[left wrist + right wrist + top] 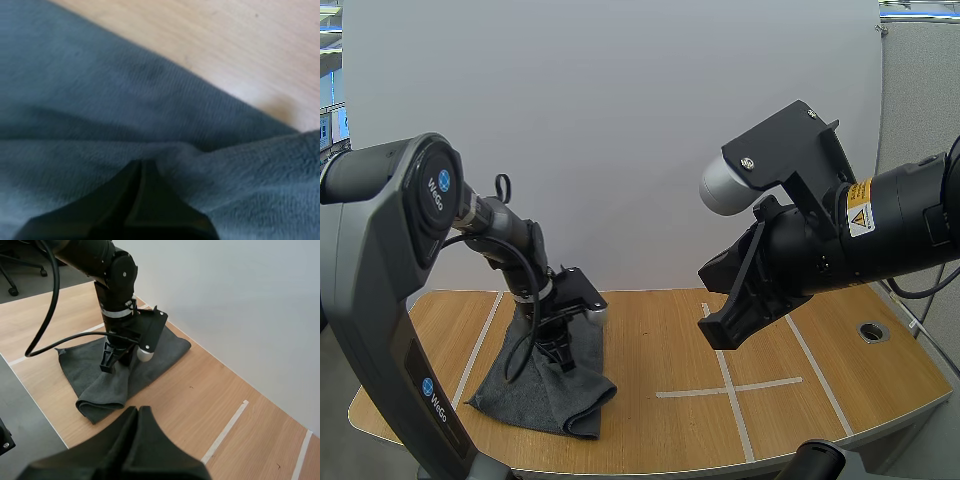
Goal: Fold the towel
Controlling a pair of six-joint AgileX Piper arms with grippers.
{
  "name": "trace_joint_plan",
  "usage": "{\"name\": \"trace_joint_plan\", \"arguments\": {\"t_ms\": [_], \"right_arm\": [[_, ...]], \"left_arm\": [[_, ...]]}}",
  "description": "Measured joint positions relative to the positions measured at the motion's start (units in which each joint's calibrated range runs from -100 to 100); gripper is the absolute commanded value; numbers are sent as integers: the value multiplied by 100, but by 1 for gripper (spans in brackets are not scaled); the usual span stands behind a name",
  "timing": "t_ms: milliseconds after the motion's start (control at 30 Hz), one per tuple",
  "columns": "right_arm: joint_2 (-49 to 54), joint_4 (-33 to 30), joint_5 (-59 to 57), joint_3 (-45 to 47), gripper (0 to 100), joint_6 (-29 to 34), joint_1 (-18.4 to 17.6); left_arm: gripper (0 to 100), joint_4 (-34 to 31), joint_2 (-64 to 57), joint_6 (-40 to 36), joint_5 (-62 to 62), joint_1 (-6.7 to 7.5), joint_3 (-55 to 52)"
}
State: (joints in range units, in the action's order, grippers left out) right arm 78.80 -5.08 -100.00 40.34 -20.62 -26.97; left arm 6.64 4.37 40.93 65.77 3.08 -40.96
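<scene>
Tabletop (660, 340): light wood, rounded front corners, white tape lines (728, 390) forming a cross right of centre, with one more line running along the left side. A round hole (872, 331) with a dark rim sits near the right edge. A plain white panel (620, 120) stands upright along the far edge of the tabletop.

Towel (545, 395): dark grey, on the left part of the tabletop, well left of the tape cross. Its left corner reaches the left tape line. The cloth is partly doubled over. The near right edge shows a rounded, two-layer fold, and the far end lies flat toward the panel. The middle rises in a ridge toward the left hand.

Left hand (560, 358): pointing down onto the middle of the towel. In the left wrist view the fingers are pressed together into one dark wedge, and creases in the cloth run in to the tips, so the left hand (141, 162) is pinching a ridge of towel (100, 100). Bare tabletop (225, 40) shows beyond the cloth edge.

Right hand (715, 300): held high above the tabletop, right of centre, well apart from the towel. In the right wrist view its fingers lie together, with nothing between them. This view looks past the right hand (138, 409) to the towel (100, 385) and the left hand (111, 362) on it.
</scene>
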Motion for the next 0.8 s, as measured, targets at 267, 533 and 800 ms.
{"name": "trace_joint_plan", "arguments": {"t_ms": [267,533,800], "right_arm": [[0,0,0,0,0,0,0],[0,0,0,0,0,-28,0],[0,0,0,0,0,-28,0]], "left_arm": [[0,-13,-506,143,475,-235,0],[0,-2,-840,484,1154,-728,0],[0,658,-1024,1102,1414,-1036,0]]}}
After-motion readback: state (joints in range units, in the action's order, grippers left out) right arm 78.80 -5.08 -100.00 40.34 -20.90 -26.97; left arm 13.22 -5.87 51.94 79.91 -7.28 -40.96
